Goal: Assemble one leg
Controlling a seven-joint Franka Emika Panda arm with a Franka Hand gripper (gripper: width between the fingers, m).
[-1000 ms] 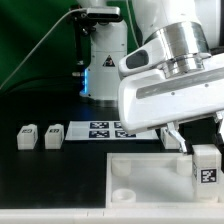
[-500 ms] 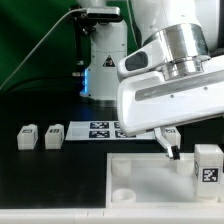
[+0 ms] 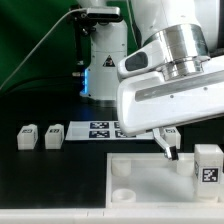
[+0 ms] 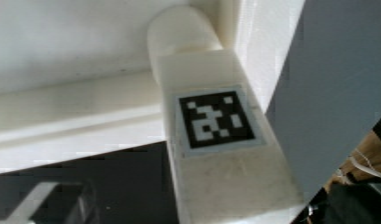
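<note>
- Exterior view first: the leg (image 3: 207, 160) stands upright on the large white square piece (image 3: 150, 178), at that piece's end on the exterior view's right. Its black-and-white tag (image 3: 208, 173) faces the camera.
- I cannot tell whether the leg's foot sits inside a corner socket or only on top of the piece.
- The gripper (image 3: 171, 152) hangs low over the square piece, with one finger on either side of the leg. One dark fingertip (image 3: 172, 153) shows below the arm's big white body (image 3: 165, 85).
- From neither view can I tell how wide the jaws stand, but they have hold of nothing. In the exterior view a narrow gap shows between the visible fingertip and the leg.
- On the black table (image 3: 60, 170), towards the exterior view's left, sit the far block (image 3: 27, 136) and the near block (image 3: 53, 135). They are side by side, both small and white, and well apart from the leg.
- The marker board (image 3: 100, 129) lies flat just beyond them, partly hidden by the arm.
- A round socket (image 3: 122, 171) shows in the square piece's corner on the exterior view's left.
- Wrist view: the leg (image 4: 208, 180) fills the frame as a long, slanted white bar, with its tag (image 4: 215, 118) sharp and square-on.
</note>
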